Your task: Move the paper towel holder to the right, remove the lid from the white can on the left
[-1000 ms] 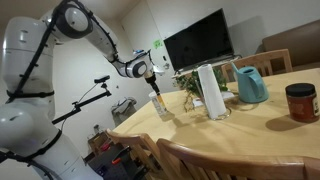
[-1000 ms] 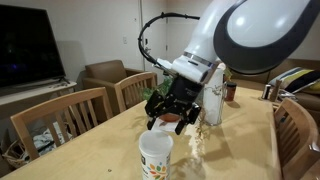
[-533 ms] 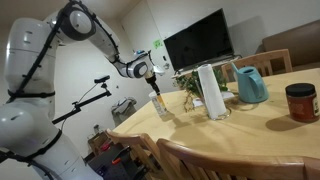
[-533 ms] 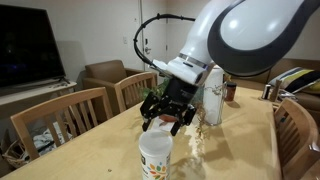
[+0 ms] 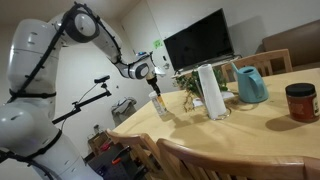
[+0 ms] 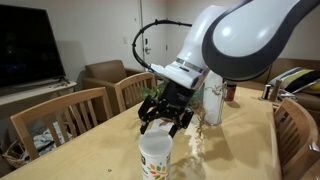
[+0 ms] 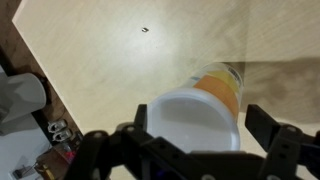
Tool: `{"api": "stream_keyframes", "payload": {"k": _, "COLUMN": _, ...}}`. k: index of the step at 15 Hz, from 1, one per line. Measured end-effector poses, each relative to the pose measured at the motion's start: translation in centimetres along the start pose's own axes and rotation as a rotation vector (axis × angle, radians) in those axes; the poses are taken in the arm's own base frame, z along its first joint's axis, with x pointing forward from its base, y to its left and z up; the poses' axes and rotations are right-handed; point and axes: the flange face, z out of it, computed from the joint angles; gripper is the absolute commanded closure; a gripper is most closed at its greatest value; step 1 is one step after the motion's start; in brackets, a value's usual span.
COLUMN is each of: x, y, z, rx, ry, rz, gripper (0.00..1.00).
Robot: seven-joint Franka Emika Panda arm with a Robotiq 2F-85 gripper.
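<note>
The white can (image 5: 160,106) stands near the table's edge, with its light lid (image 7: 196,120) on top; it also shows in an exterior view (image 6: 155,160) in the foreground. My gripper (image 6: 161,118) is open just above the can. In the wrist view its fingers (image 7: 200,128) stand apart on either side of the lid and do not touch it. An exterior view shows the gripper (image 5: 155,84) over the can. The paper towel holder (image 5: 210,91) stands upright farther along the table and shows behind the arm (image 6: 212,104).
A teal watering can (image 5: 250,84) and a dark red jar (image 5: 300,102) stand beyond the roll. A small plant (image 5: 190,90) is beside the roll. Wooden chairs (image 6: 75,112) ring the table (image 7: 120,60). A TV (image 5: 200,42) is behind.
My gripper has shifted slightly sideways and down toward the top of the white can. The can and the roll have not moved.
</note>
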Motion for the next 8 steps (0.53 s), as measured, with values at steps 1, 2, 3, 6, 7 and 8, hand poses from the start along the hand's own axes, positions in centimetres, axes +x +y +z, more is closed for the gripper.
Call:
{"api": "stream_keyframes", "payload": {"k": 1, "x": -0.08, "y": -0.02, "z": 0.18, "rx": -0.002, "ry": 0.002, "rz": 0.002, "gripper": 0.00}}
{"api": "stream_keyframes", "payload": {"k": 2, "x": -0.13, "y": -0.03, "z": 0.34, "rx": -0.003, "ry": 0.004, "rz": 0.002, "gripper": 0.00}}
{"api": "stream_keyframes", "payload": {"k": 3, "x": -0.19, "y": -0.04, "z": 0.47, "rx": -0.005, "ry": 0.006, "rz": 0.000, "gripper": 0.00}}
{"api": "stream_keyframes", "payload": {"k": 6, "x": -0.37, "y": 0.08, "z": 0.70, "rx": -0.010, "ry": 0.008, "rz": -0.006, "gripper": 0.00}}
{"api": "stream_keyframes", "payload": {"k": 7, "x": -0.40, "y": 0.13, "z": 0.72, "rx": -0.012, "ry": 0.008, "rz": -0.006, "gripper": 0.00}}
{"api": "stream_keyframes", "payload": {"k": 8, "x": -0.42, "y": 0.19, "z": 0.69, "rx": -0.013, "ry": 0.007, "rz": -0.006, "gripper": 0.00}}
